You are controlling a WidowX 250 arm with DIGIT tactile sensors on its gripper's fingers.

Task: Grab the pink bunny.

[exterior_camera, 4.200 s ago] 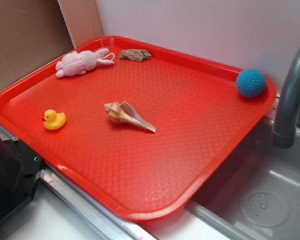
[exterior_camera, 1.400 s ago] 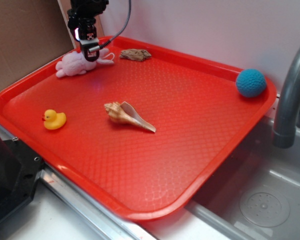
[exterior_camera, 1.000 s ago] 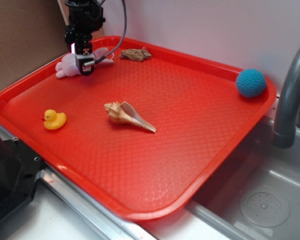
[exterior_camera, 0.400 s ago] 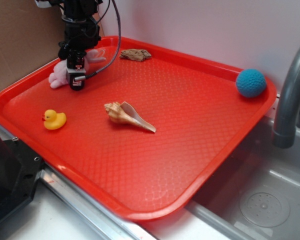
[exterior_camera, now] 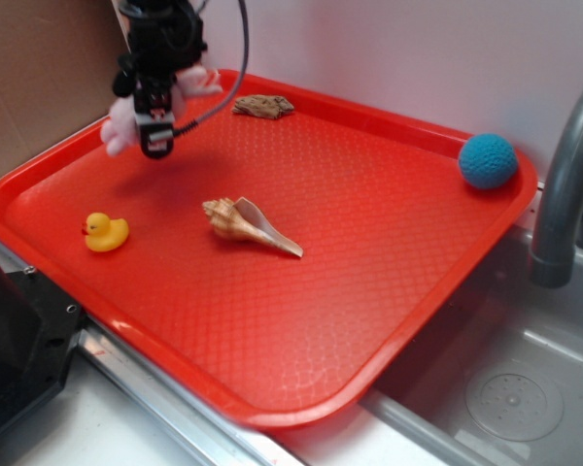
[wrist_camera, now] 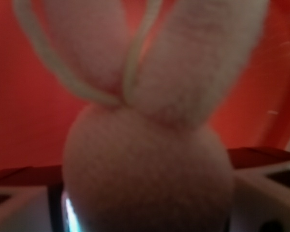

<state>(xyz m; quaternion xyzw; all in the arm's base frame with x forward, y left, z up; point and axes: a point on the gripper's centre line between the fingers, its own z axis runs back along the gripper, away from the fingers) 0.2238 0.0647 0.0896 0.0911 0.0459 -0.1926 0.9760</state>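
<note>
The pink bunny (exterior_camera: 119,123) is a pale fuzzy plush, and it hangs above the far left part of the red tray (exterior_camera: 389,320). My gripper (exterior_camera: 155,144) points down and is shut on its middle, so the body sticks out to the left and the ears (exterior_camera: 200,82) to the right. In the wrist view the bunny (wrist_camera: 147,159) fills most of the frame, head low and the two long ears pointing up. The red tray shows behind it. A pale finger (wrist_camera: 17,208) shows at the lower left edge.
On the tray lie a yellow rubber duck (exterior_camera: 105,231) at the left, a seashell (exterior_camera: 248,223) in the middle, a brown scrap (exterior_camera: 263,106) at the back and a blue ball (exterior_camera: 487,160) in the far right corner. A grey faucet (exterior_camera: 566,184) and sink (exterior_camera: 510,388) stand at the right.
The gripper came down over the bunny at the tray's back left, closed on it and has now lifted it off the tray.
</note>
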